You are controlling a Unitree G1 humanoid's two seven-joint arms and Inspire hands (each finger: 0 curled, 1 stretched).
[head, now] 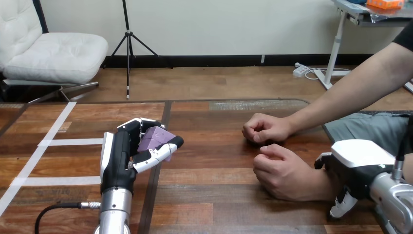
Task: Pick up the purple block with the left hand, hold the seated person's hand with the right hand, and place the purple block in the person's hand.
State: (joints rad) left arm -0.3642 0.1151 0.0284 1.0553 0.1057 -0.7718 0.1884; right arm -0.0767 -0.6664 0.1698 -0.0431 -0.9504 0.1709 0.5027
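Nearest, at the lower right: black-and-white right hand (363, 168) on its silver forearm, set against the wrist of the person's nearer hand (280, 170). Touching there; whether closed round that wrist or merely resting on it, impossible to tell.

Just ahead, that nearer hand of the person: loosely fisted, knuckles down on the brown wooden plank table (214, 195), nothing seen in it.

At the lower left, rising from the bottom edge on a silver forearm: black-and-white left hand (122, 156), closed in a firm clasp. Curled fingers over the top, thumb across the front, and between them the purple faceted block (155, 138), wrapped on several sides with only its upper and front faces in sight. Carried over the left-centre of the table, well apart from both of the person's hands.

To the left of that hand, flat on the boards: white tape strips (73, 142), one long diagonal and two short crosspieces.

Farther back, right of centre: the person's farther hand (265, 129), also curled into a loose fist, resting on the table just beyond the nearer one, close but not touching.
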